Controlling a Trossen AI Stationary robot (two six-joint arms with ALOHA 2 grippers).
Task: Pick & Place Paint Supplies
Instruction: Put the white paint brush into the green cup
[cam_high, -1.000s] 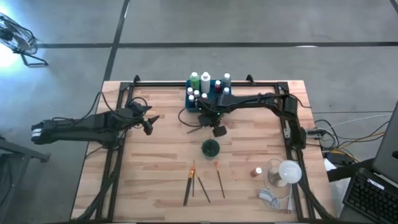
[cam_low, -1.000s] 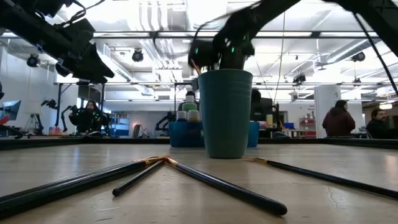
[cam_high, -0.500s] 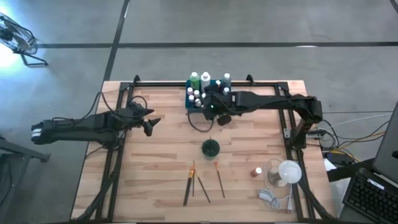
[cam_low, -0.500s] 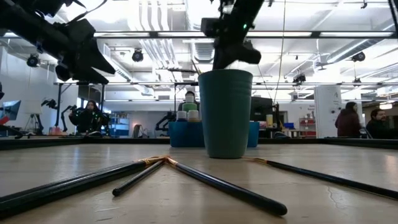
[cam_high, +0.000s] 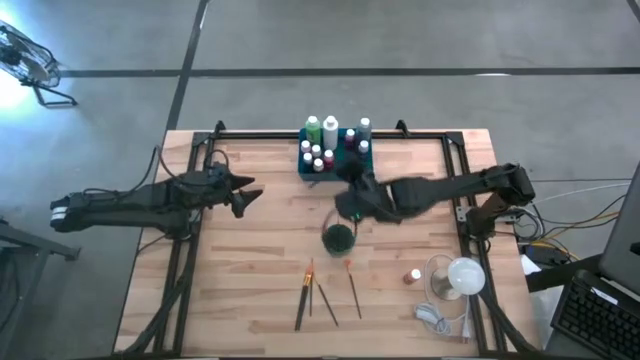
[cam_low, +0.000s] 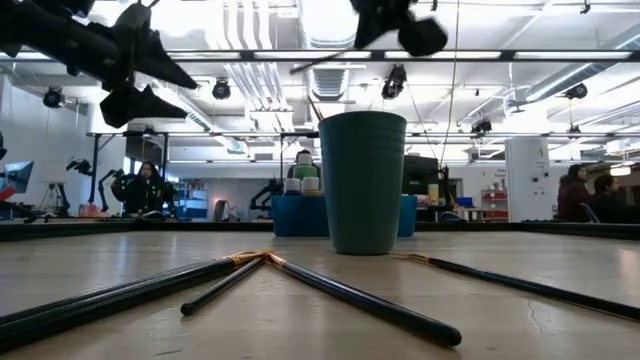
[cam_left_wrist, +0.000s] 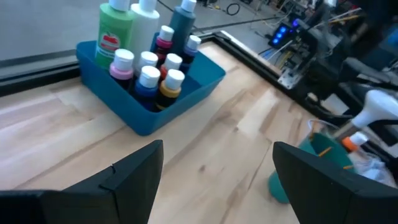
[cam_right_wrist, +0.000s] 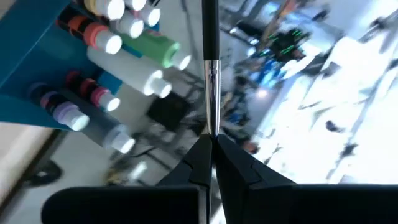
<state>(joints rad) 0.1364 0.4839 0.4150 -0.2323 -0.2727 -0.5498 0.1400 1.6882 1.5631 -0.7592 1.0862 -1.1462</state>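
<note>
Paintbrushes (cam_high: 325, 290), four, lie loose on the near desk (cam_high: 250, 270). Behind them a dark green cup (cam_high: 339, 238) stands upright. Right gripper (cam_high: 347, 205), high above the table, is clamped on a thin paintbrush (cam_right_wrist: 210, 56). Left gripper (cam_high: 245, 197) hovers wide apart, empty, left of centre. White-capped bottles (cam_high: 328, 140) stand in the teal tray (cam_left_wrist: 186, 93) at the far edge.

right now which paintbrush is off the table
The one clamped in the right gripper: that paintbrush is held in the air high above the table. The other brushes lie flat on the wood nearer the table's front edge.
</note>
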